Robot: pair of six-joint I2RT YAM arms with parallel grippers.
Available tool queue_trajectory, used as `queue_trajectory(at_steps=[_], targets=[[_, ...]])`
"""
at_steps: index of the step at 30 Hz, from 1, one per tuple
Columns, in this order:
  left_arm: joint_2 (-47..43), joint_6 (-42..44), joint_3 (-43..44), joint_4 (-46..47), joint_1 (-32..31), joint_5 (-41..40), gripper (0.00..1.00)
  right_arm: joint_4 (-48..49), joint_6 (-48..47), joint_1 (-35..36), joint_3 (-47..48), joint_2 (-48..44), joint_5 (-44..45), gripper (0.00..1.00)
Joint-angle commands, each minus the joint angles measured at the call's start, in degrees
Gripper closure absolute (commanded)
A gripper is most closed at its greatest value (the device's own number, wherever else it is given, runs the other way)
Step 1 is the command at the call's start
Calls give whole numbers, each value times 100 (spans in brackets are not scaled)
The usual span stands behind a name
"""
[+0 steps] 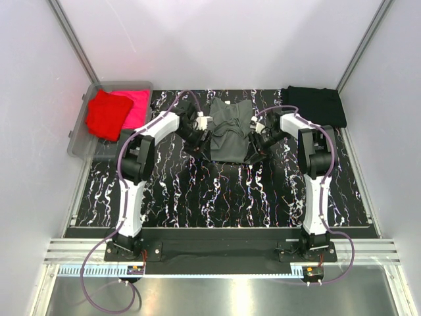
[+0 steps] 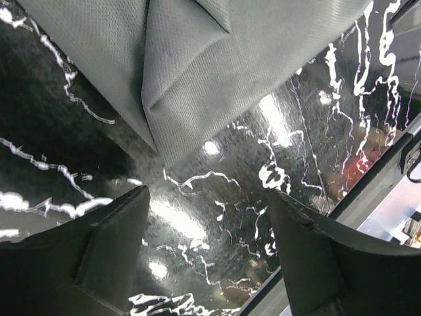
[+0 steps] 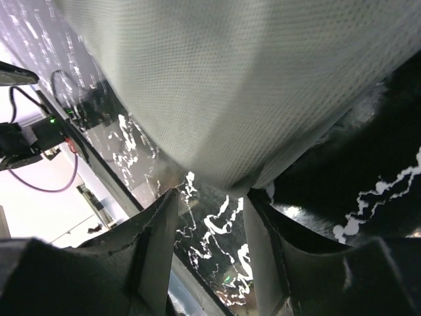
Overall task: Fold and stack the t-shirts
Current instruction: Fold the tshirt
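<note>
A dark grey t-shirt (image 1: 227, 131) lies partly folded on the marbled black table at the middle back. My left gripper (image 1: 198, 131) is at its left edge and my right gripper (image 1: 258, 137) is at its right edge. In the left wrist view the left gripper (image 2: 207, 220) is open and empty, with the grey shirt (image 2: 197, 59) just beyond its fingertips. In the right wrist view the right gripper (image 3: 210, 197) is open, and the grey shirt's edge (image 3: 250, 99) reaches its fingertips. A folded black t-shirt (image 1: 316, 105) lies at the back right.
A clear plastic bin (image 1: 79, 141) at the back left holds a red shirt (image 1: 105, 117) and a pink shirt (image 1: 136, 105). White walls close in the table on three sides. A metal rail (image 1: 217, 250) runs along the near edge.
</note>
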Motion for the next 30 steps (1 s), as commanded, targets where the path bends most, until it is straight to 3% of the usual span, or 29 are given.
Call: queue_trajectory(at_steps=[1,11,23,29,30], targets=[[143,-76,252,55,-8,260,26,-18,59,43,271,83,253,48],[494,-76,480,54,27,198,34,-71,-11,43,34,-22,772,48],[679,-41,595,81,19,137,50,-45,67,52,156,82,1370,48],[627,12,499,81,10,128,68,43,138,105,271,249,1361,49],[626,47,490,72,1,154,77,78,173,105,288,276,1361,49]])
